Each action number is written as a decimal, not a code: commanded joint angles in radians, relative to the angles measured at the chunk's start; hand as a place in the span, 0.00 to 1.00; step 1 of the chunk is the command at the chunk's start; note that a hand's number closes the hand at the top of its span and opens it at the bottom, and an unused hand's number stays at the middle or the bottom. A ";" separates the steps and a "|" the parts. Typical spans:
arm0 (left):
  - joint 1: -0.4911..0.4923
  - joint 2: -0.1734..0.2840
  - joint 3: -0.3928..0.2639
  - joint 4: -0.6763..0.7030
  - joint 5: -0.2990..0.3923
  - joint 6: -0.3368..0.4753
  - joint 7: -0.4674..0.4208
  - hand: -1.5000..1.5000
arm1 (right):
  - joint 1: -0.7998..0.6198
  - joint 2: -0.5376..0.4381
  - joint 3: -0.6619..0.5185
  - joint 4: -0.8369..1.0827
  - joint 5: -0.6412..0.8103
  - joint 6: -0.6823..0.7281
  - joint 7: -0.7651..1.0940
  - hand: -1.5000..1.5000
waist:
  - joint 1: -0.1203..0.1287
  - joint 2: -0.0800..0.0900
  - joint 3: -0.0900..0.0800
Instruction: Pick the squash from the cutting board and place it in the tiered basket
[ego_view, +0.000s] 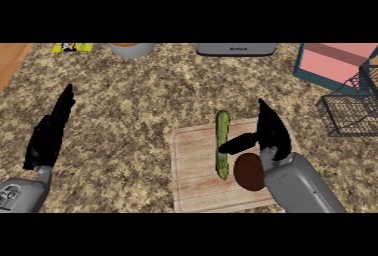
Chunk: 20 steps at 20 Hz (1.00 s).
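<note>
Just left of the right hand's fingers (269, 125), the squash (222, 145).

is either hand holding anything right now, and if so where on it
Nothing is held. The right hand is open over the cutting board, its thumb reaching toward the squash. The left hand rests open at the left.
</note>
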<state>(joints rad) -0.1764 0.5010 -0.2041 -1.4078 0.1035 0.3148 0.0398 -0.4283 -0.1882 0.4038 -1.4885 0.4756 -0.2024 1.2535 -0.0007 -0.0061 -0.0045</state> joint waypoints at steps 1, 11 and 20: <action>0.007 -0.005 0.003 -0.001 -0.007 0.000 0.002 0.50 | -0.056 0.076 -0.005 0.063 0.091 0.062 0.234 0.00 | -0.003 -0.001 0.000; 0.016 -0.011 0.028 0.044 -0.013 -0.023 -0.040 0.50 | -0.064 0.185 -0.079 0.080 0.199 0.169 0.234 0.00 | -0.016 0.001 0.001; 0.001 -0.034 0.028 0.013 -0.015 -0.029 -0.014 0.50 | -0.048 0.187 -0.062 0.141 0.183 0.108 0.234 0.00 | 0.000 0.001 0.002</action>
<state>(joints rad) -0.1675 0.4805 -0.1794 -1.4043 0.0869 0.2922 0.0323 -0.4544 -0.0145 0.3266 -1.3591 0.6650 -0.0812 1.2459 -0.0025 -0.0058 -0.0024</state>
